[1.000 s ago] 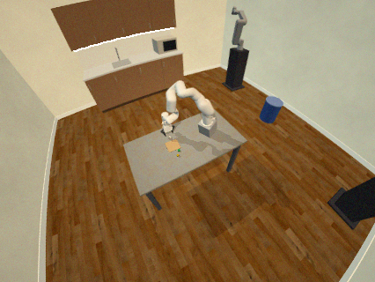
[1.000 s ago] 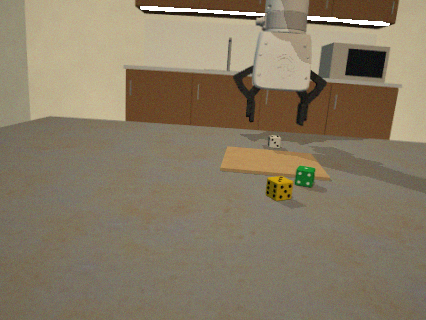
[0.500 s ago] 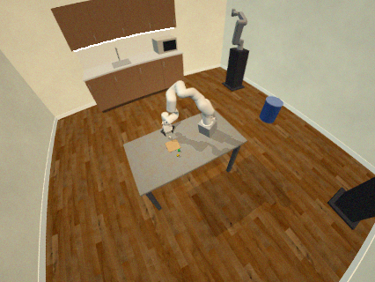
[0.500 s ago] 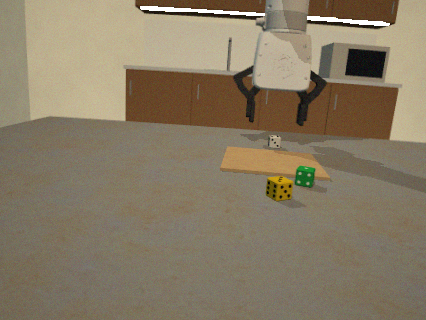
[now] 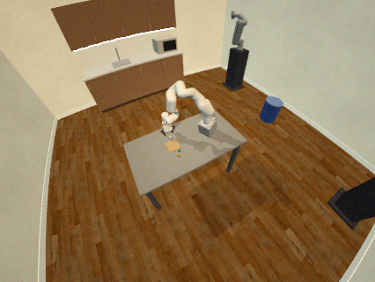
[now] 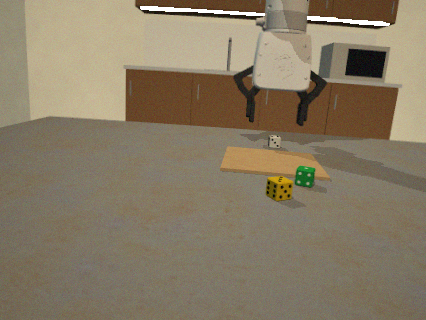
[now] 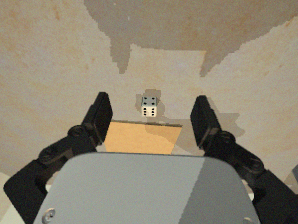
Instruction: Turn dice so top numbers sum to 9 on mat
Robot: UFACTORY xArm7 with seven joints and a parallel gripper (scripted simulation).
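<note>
A thin tan mat (image 6: 255, 161) (image 7: 140, 137) (image 5: 172, 145) lies flat on the grey table (image 6: 100, 210) (image 5: 150, 165). A white die (image 6: 274, 141) (image 7: 149, 106) sits on the table just beyond the mat's far edge. A green die (image 6: 305, 176) sits at the mat's near right corner, just off it. A yellow die (image 6: 279, 188) lies on the table in front of the mat. My gripper (image 6: 274, 120) (image 7: 151, 104) is open and empty, hanging above the white die with a finger on each side of it.
The arm's base (image 5: 207, 128) stands on the table's far right. Kitchen cabinets (image 6: 165, 97) and a microwave (image 6: 361, 61) line the back wall. A blue bin (image 5: 270, 109) stands on the floor.
</note>
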